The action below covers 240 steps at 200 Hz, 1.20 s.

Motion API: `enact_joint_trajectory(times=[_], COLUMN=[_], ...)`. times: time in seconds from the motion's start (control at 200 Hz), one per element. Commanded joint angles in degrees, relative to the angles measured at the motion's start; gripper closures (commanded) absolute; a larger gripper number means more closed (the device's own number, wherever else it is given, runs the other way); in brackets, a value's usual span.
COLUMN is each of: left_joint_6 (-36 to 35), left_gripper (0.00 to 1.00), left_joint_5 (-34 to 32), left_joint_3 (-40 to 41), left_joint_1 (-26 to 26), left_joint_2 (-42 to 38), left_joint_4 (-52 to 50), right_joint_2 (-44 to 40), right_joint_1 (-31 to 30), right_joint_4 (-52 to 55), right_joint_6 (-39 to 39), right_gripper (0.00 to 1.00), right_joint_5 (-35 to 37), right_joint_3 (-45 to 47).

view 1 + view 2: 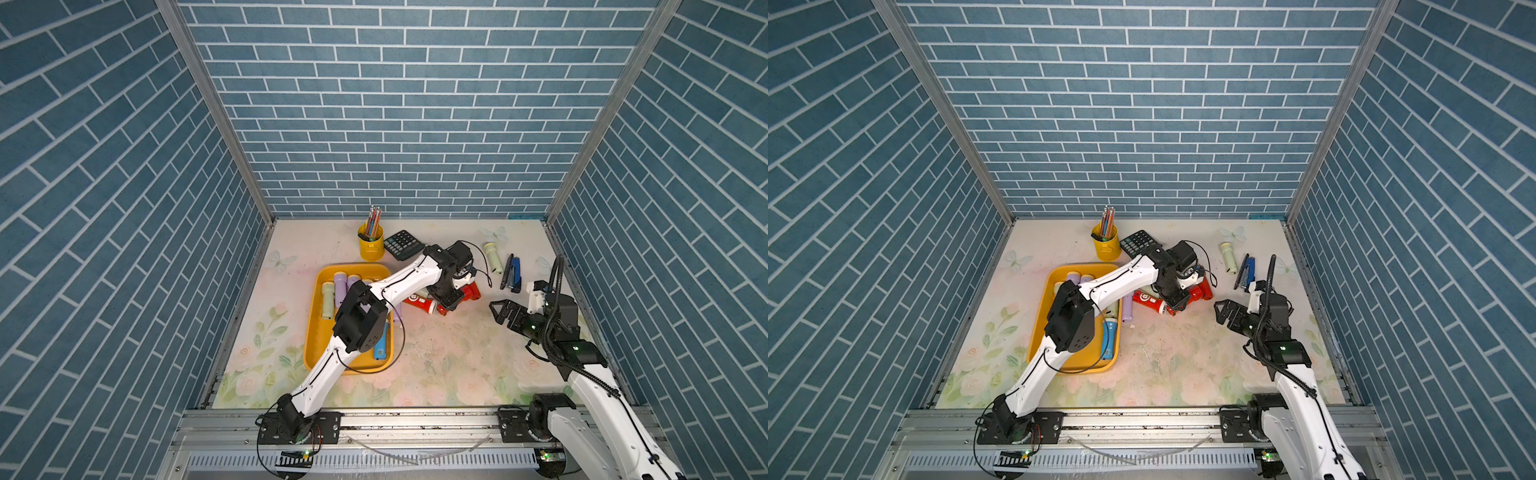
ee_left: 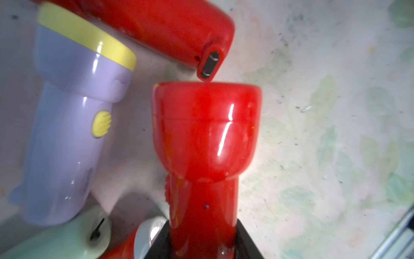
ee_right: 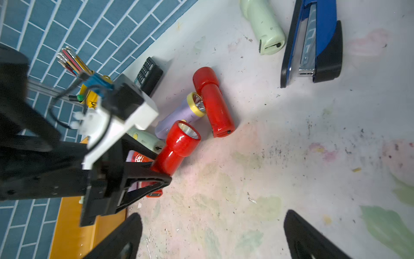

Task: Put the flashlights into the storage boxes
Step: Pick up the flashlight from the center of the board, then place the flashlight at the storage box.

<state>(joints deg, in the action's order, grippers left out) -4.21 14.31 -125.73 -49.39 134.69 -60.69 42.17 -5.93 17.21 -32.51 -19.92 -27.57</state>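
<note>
L gripper [image 3: 160, 172]: fingers [image 2: 159, 244] clamped on the handle of a red flashlight [image 2: 206, 134], one each side. The head sticks out past the tips. Can't tell if it's lifted or resting on the table [image 1: 457, 353]. Its head rim sits right at the tail of a 2nd red flashlight [image 3: 215, 105]; contact unclear.

A lilac flashlight [image 3: 179, 114] w/ yellow head lies just beside. A pale green flashlight [image 3: 145, 139] is by the handle, and a 3rd red flashlight [image 1: 419, 305] lies under the wrist. All are piled mid-table, toward the far edge.

The tray [image 1: 318, 332] is near the left edge, partly covered by the L arm. Inside it are lilac [image 1: 340, 286], pale green [image 1: 328, 303] and blue [image 1: 380, 347] flashlights.

R gripper [image 3: 211, 215]: jaws spread wide, nothing in them, over bare table near the right edge.

A lone pale green flashlight [image 1: 493, 259] is near the far right corner, w/ a stapler [image 1: 513, 272] just beside it. A pencil cup [image 1: 370, 245] and a calculator [image 1: 401, 245] sit by the far edge.
</note>
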Motion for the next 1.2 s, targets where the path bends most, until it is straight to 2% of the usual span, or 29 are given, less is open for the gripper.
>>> enact_joint_trajectory(times=[0.0,0.185,0.34,0.54,0.7,0.815,0.995,1.195], left_joint_6=[1.68,6.14,12.3,21.23,26.2,28.42,31.51,30.44], left_gripper=[0.66,0.66,0.66,0.66,0.66,0.66,0.65,0.65], left_joint_5=[2.41,4.64,6.47,6.21,6.56,7.01,7.13,7.98], left_joint_3=[4.05,19.53,36.08,54.78,65.88,72.72,81.77,85.05], left_joint_1=[-0.14,1.32,4.25,10.62,17.29,20.29,23.78,25.49], left_joint_2=[-8.2,-21.6,-33.9,-48.84,-57.7,-63.43,-68.8,-64.81], left_joint_4=[1.06,5.57,12.23,17.85,18.34,20.19,24.83,26.34], right_joint_2=[-0.52,3.01,9.36,18.63,23.53,25.81,26.95,27.44], right_joint_1=[-0.05,-3.04,-12.13,-21.12,-25.21,-27.38,-29.77,-31.71], right_joint_4=[-2.25,-6.65,-7.7,-13.85,-15.81,-14.54,-13.5,-14.4], right_joint_6=[0.72,-0.68,0.54,-0.48,-0.71,0.09,0.37,-1.14], right_gripper=[0.01,0.01,0.01,0.01,0.01,0.01,0.01,0.01], right_joint_5=[-3.65,-4.03,0.56,0.96,2.43,3.1,5.99,8.17], right_joint_3=[-0.33,-1.79,-6.55,-10.14,-13.21,-15.86,-17.91,-17.7])
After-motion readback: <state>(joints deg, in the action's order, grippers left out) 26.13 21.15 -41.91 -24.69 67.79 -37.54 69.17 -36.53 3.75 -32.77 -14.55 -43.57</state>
